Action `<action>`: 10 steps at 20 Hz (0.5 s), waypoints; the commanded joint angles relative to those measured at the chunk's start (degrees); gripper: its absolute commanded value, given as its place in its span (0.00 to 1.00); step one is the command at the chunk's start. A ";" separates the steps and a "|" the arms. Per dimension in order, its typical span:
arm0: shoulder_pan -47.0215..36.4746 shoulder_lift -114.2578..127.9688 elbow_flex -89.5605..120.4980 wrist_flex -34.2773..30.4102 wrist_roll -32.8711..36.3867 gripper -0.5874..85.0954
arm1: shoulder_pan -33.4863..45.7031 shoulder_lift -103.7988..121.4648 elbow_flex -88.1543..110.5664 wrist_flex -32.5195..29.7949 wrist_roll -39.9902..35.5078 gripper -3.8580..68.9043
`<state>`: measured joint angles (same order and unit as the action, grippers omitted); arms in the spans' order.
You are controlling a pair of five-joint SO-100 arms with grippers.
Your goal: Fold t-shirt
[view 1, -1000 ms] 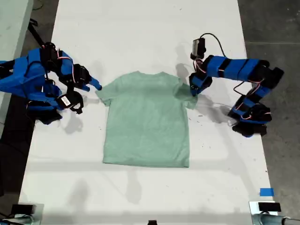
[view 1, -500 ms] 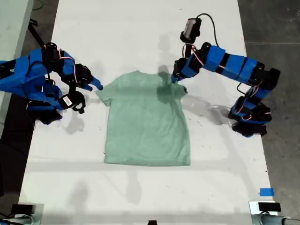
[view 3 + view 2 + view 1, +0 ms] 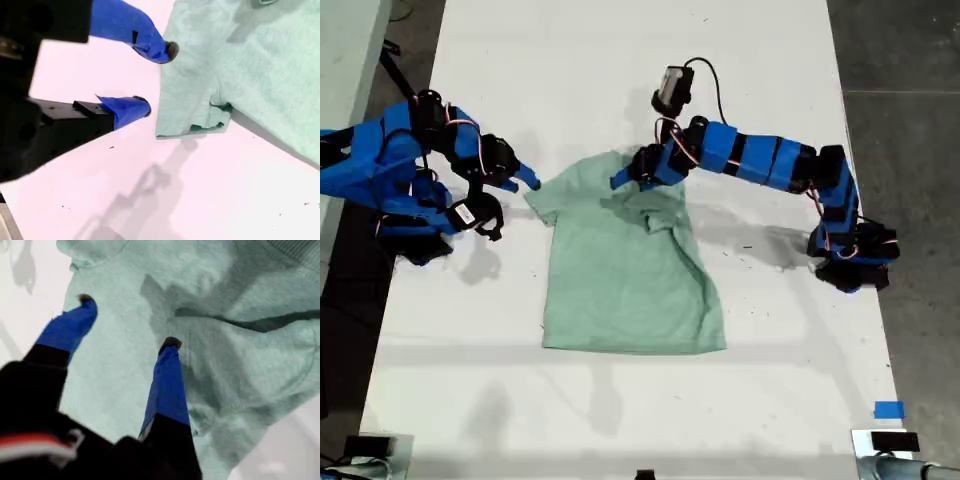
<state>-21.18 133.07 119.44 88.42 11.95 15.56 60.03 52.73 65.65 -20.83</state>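
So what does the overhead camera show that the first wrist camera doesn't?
Only the exterior view shows the whole t-shirt, the white table, both arms, and my second hand beside the sleeve at that view's left. Only the first wrist view shows, close up, the dark crease under a flap of cloth, and nothing between the fingers. Both show my first hand open above the shirt.

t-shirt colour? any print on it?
Pale mint green, slightly heathered, no print visible. The t-shirt shows whole in the exterior view; the first wrist view shows the weave closer.
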 commanded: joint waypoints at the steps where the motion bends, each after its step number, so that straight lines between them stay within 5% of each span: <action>1: -1.23 -0.09 0.35 -1.14 0.35 0.23 | 0.70 10.02 -3.60 8.96 0.79 0.57; 10: -11.43 -13.36 8.44 -13.54 6.50 0.25 | -2.11 33.66 18.11 18.90 -0.26 0.43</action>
<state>-30.94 123.40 128.14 77.78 17.75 15.38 88.24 69.87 83.41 -21.36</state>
